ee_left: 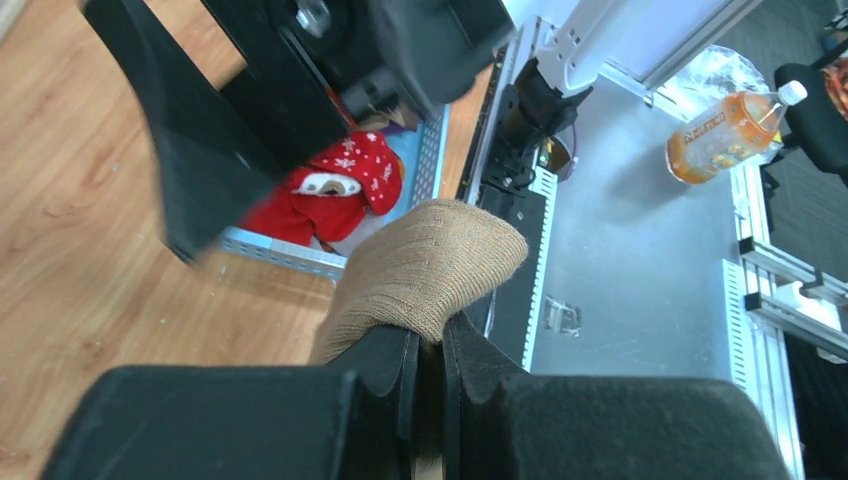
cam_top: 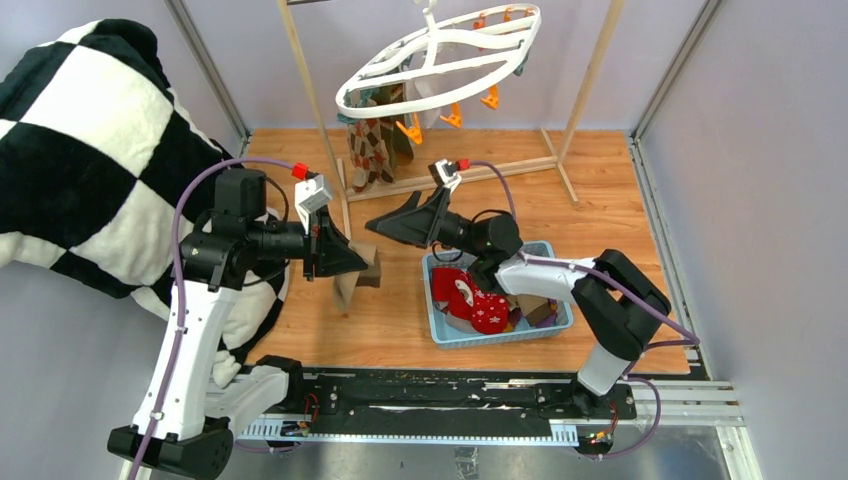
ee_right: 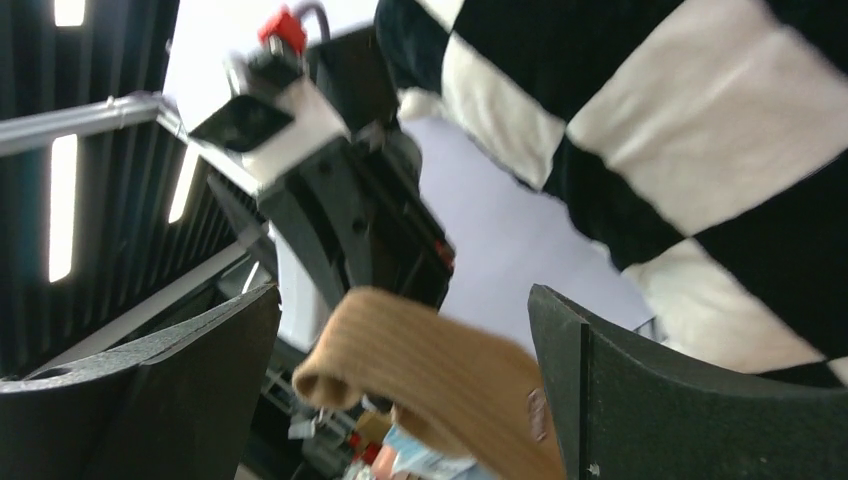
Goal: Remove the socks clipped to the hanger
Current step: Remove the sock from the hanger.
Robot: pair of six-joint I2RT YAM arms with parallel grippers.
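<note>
**Finding:** The left claw (ee_left: 430,335) is pinched narrow on a tan sock (ee_left: 430,270), which it holds in the air just left of the blue basket (cam_top: 500,338). The right claw (cam_top: 385,222) stands wide, with its jaws clear of the sock. Red socks (cam_top: 470,300) lie in the basket. Beyond the basket, the hanger (cam_top: 345,100) hangs tilted, with a patterned sock (cam_top: 370,150) clipped to it.

**Judgement:** The step in hand appears to be stowing a detached sock. The next move calls for carrying it over the basket and releasing it, then going to the hanger for the clipped sock.
</note>
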